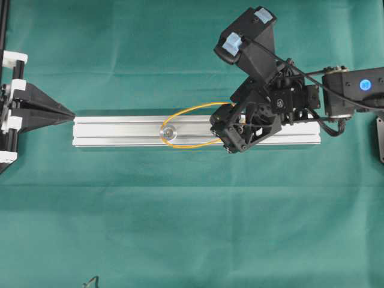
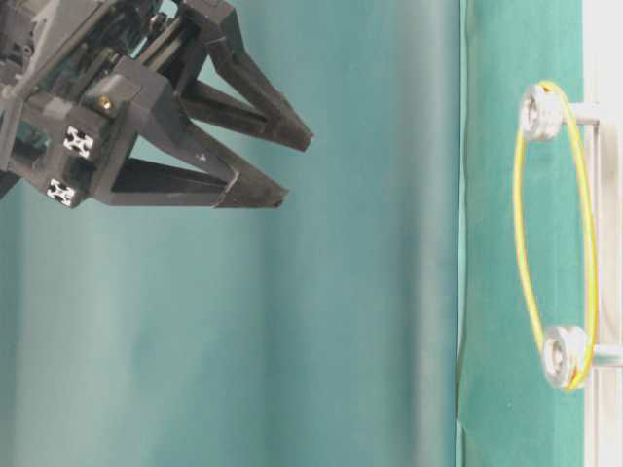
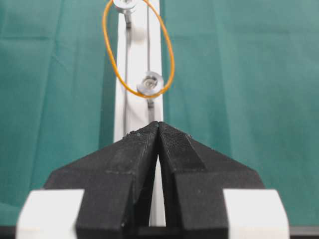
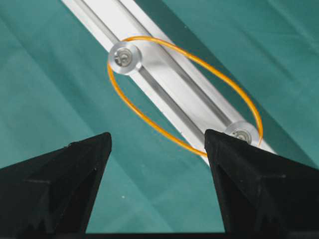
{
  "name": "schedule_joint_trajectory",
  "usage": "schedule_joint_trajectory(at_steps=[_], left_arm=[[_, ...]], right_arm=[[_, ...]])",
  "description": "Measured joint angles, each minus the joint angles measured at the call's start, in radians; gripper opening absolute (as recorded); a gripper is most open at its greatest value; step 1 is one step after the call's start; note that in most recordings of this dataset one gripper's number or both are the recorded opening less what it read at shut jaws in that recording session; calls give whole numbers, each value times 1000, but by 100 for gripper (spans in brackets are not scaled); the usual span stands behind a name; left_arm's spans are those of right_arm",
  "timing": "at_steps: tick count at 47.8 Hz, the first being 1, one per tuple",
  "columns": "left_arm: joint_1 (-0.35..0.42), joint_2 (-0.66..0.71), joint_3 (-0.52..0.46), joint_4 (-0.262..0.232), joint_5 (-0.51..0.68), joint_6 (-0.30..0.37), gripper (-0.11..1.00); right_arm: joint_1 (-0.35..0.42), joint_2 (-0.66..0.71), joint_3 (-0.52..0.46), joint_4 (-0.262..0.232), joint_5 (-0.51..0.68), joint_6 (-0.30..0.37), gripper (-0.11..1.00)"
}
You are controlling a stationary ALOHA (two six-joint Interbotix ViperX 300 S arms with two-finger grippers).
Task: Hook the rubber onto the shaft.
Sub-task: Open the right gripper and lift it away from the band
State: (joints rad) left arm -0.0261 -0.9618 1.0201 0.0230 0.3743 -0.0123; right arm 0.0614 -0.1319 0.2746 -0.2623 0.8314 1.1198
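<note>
The orange rubber [image 1: 187, 108] lies as a stretched loop across the aluminium rail [image 1: 114, 131]. It runs round one shaft [image 1: 167, 131] on the left; the other shaft is hidden under my right gripper [image 1: 231, 137] in the overhead view. The right wrist view shows the rubber [image 4: 199, 60] round both shafts [image 4: 124, 57] [image 4: 242, 133]. My right gripper [image 4: 157, 138] hangs open above the rail, with nothing between its fingers. My left gripper [image 1: 71, 114] is shut and empty, its tip [image 3: 158, 124] at the rail's left end.
Green cloth [image 1: 192, 228] covers the table. The right arm's body and camera [image 1: 252, 36] reach in from the right edge. A black and white mount [image 1: 12, 90] stands at the left edge. A small dark wire end [image 1: 91, 281] pokes in at the bottom.
</note>
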Motion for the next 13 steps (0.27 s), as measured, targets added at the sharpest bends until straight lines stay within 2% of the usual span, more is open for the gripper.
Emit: schedule_joint_trajectory(at_steps=[2, 13], left_arm=[[0, 0, 0, -2, 0, 0, 0], [-2, 0, 0, 0, 0, 0, 0]], right_arm=[[0, 0, -2, 0, 0, -21, 80], [0, 0, -2, 0, -2, -238, 77]])
